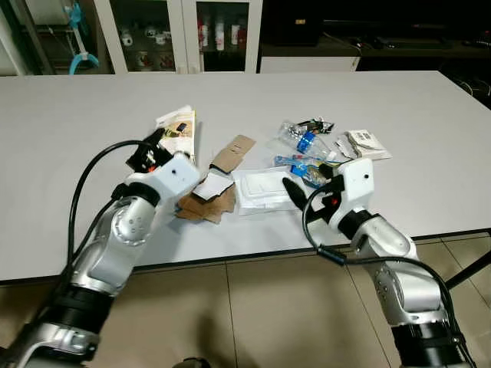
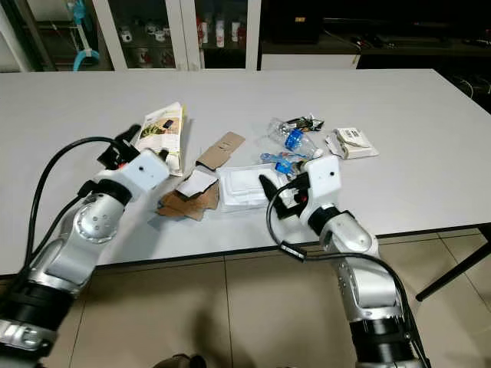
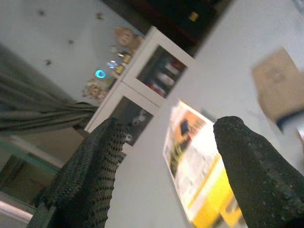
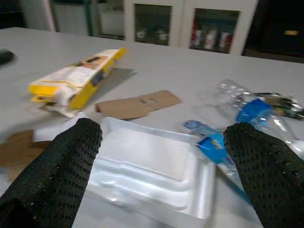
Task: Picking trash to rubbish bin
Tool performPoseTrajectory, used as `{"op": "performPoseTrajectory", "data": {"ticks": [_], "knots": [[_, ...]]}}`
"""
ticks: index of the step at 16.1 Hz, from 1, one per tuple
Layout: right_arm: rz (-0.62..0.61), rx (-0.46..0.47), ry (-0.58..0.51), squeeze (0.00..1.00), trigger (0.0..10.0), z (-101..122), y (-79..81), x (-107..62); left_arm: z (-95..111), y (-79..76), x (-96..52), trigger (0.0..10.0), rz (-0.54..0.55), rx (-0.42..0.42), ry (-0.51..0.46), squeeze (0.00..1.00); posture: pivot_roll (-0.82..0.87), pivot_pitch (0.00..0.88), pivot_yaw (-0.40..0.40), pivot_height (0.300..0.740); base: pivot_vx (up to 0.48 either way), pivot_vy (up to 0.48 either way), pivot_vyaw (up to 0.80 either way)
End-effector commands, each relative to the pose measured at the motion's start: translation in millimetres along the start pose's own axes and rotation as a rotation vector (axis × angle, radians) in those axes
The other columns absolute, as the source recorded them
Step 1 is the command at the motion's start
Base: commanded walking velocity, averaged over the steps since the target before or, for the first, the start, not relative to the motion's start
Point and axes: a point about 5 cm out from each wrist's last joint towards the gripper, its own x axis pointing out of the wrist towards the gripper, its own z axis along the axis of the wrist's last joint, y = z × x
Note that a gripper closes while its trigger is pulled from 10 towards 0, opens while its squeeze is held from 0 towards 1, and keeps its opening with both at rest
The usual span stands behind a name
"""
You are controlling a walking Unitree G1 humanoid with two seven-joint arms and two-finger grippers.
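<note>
Trash lies scattered on the white tabletop (image 1: 92, 107). A yellow-and-white printed carton (image 1: 179, 132) lies flat at the left. Torn brown cardboard pieces (image 1: 207, 201) sit beside a white moulded plastic tray (image 1: 262, 188), with a separate cardboard flap (image 1: 233, 152) behind them. To the right lie a crumpled clear bottle with blue label (image 1: 301, 139), blue wrappers (image 1: 303, 166) and a small white packet (image 1: 364, 144).
</note>
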Motion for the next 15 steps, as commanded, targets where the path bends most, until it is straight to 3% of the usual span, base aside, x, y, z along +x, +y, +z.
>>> {"op": "performPoseTrajectory", "data": {"ticks": [1, 2, 3, 8, 15], "knots": [[0.040, -0.001, 0.002, 0.00, 10.0, 2, 5.2, 0.0, -5, -10.3, -2.6, 10.0, -0.078, 0.075, 0.015, 0.00, -0.02, 0.010, -0.011, 0.740, 0.000, 0.000, 0.00], [0.049, 0.004, 0.000, 0.00, 10.0, 2, 7.4, 0.7, -8, -11.6, -3.2, 10.0, -0.085, 0.070, 0.028, 1.00, -0.02, 0.011, -0.009, 0.740, 0.000, 0.000, 0.00], [0.057, 0.009, 0.001, 0.00, 10.0, 1, 8.9, 1.2, -9, -13.0, -3.2, 10.0, -0.093, 0.028, 0.040, 1.00, -0.02, 0.012, -0.010, 0.740, 0.000, 0.000, 0.00], [0.091, 0.015, -0.004, 0.00, 10.0, 3, 13.4, 4.0, -1, -28.6, -4.2, 10.0, -0.232, 0.002, -0.001, 1.00, -0.02, 0.014, -0.008, 0.740, 0.000, 0.000, 0.00], [0.120, 0.029, -0.014, 0.00, 10.0, 3, 20.6, 7.2, -1, -29.4, 0.1, 10.0, -0.265, 0.022, 0.016, 1.00, -0.01, 0.011, -0.011, 0.740, 0.000, 0.000, 0.00]]}}
